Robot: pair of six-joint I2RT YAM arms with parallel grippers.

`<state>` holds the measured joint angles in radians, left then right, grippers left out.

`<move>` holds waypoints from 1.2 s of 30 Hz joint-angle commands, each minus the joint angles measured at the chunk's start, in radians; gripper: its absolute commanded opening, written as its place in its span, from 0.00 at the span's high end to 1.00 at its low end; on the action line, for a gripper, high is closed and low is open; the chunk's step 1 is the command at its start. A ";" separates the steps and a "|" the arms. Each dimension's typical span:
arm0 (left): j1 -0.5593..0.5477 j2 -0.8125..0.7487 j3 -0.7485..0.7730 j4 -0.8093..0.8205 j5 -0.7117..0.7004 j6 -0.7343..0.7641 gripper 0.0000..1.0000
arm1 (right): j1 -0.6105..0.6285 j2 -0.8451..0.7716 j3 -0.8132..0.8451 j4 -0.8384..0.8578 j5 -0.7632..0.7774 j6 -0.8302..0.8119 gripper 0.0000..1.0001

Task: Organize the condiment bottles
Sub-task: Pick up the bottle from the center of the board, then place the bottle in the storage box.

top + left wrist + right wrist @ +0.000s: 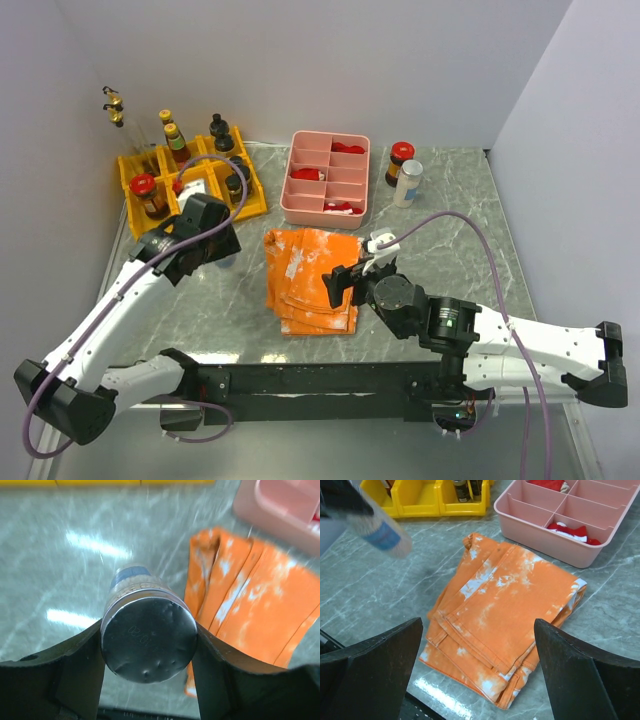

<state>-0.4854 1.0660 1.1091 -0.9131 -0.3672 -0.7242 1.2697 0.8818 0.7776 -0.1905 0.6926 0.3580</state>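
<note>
My left gripper (148, 642) is shut on a silver-capped bottle (148, 635) with a blue label, one finger on each side of the cap. The bottle hangs well above the grey table, left of the orange cloth (250, 605). The right wrist view shows this bottle (382, 527) at the top left. My right gripper (477, 645) is open above the cloth (505, 610), with nothing between its fingers. Several other condiment bottles stand in the yellow bins (190, 180). A red-capped jar (400, 162) and a white bottle (408, 184) stand right of the pink tray (327, 178).
The pink divided tray holds red pieces and stands at the back centre. The folded orange cloth (312, 280) lies mid-table between the two arms. Grey walls close in the left and back sides, and the yellow bins sit in the back-left corner.
</note>
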 commanded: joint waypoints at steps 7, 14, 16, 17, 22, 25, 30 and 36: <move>0.200 0.092 0.189 0.392 -0.024 0.209 0.99 | -0.004 -0.046 0.003 -0.024 0.012 -0.001 0.00; 0.338 0.281 0.299 0.517 0.016 0.304 0.99 | -0.003 -0.075 0.017 -0.055 0.001 -0.008 0.00; 0.373 0.330 0.304 0.554 0.034 0.316 0.99 | -0.004 -0.089 0.006 -0.044 0.001 -0.013 0.00; 0.384 0.347 0.305 0.584 0.059 0.322 0.99 | -0.004 -0.093 0.003 -0.044 0.008 -0.013 0.00; 0.450 0.446 0.307 0.678 0.149 0.333 0.99 | -0.004 -0.089 0.011 -0.036 0.010 -0.024 0.00; 0.476 0.491 0.302 0.724 0.195 0.327 0.99 | -0.004 -0.080 0.018 -0.040 0.007 -0.028 0.00; 0.508 0.555 0.290 0.804 0.252 0.353 0.99 | -0.004 -0.075 0.011 -0.009 0.007 -0.045 0.00; 0.528 0.637 0.325 0.792 0.264 0.348 0.99 | -0.004 -0.064 0.015 0.005 -0.001 -0.056 0.00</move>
<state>0.0269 1.6833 1.3712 -0.2306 -0.1314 -0.3962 1.2694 0.8112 0.7780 -0.2298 0.6876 0.3233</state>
